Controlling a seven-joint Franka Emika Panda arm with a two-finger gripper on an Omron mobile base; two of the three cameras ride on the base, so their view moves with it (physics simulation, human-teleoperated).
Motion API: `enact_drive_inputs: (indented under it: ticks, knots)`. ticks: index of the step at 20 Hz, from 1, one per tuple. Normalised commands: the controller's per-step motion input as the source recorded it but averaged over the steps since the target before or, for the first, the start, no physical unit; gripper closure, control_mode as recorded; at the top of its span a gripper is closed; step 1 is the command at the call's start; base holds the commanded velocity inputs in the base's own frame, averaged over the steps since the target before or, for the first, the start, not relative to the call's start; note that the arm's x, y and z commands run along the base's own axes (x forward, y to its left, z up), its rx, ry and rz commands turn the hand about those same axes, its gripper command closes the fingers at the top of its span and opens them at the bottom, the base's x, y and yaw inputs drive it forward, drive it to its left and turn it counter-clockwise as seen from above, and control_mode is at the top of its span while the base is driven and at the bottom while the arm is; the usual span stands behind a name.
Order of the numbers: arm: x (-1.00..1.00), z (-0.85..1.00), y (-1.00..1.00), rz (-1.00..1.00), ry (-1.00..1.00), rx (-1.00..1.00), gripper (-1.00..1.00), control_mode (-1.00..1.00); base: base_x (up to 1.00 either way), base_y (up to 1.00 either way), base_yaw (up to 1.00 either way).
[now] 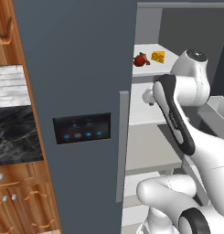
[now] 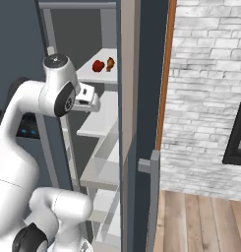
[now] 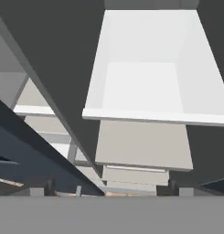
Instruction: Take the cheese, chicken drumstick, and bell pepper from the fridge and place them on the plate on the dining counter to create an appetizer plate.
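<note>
The fridge (image 1: 77,68) stands with its right side open, showing white shelves. On the top shelf lie the red bell pepper (image 1: 139,60) (image 2: 98,65), the brown chicken drumstick (image 1: 146,60) (image 2: 110,63) right beside it, and the yellow cheese (image 1: 158,56) wedge farther in. My gripper (image 3: 111,192) (image 2: 94,104) sits inside the fridge one shelf level lower, below and in front of the food. Its jaws are open with nothing between them, and it looks down onto a white shelf tray (image 3: 145,114). The plate and the dining counter are out of view.
The closed fridge door carries a black panel (image 1: 81,129) and a long grey handle (image 1: 123,146). The open door's edge (image 2: 136,123) stands close on my right, with a brick wall (image 2: 205,98) beyond. A narrow marble worktop (image 1: 15,132) over wooden drawers lies left.
</note>
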Motion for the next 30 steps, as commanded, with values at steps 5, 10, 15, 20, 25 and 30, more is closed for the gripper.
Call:
enact_drive_inputs:
  ticks: [5, 10, 15, 20, 25, 30]
  knots:
    - [0.0, 0.38, -0.24, -0.07, -0.19, -0.05, -1.0, -1.0, 0.0, 0.0, 0.0]
    - [0.0, 0.34, -0.21, -0.16, -0.2, -0.08, -1.0, -1.0, 0.0, 0.0, 0.0]
    - [0.01, 0.36, -0.24, -0.14, -0.17, -0.01, -1.0, -1.0, 0.0, 0.0, 0.0]
    - [0.22, 0.27, -0.19, -0.1, -0.06, 0.0, -1.0, -1.0, 0.0, 0.0, 0.0]
    - [0.38, 0.18, -0.23, -0.07, 0.0, 0.0, -1.0, -1.0, 0.0, 0.0, 0.0]
    - [0.47, 0.1, -0.24, -0.04, 0.0, 0.0, -1.0, -1.0, 0.0, 0.0, 0.0]
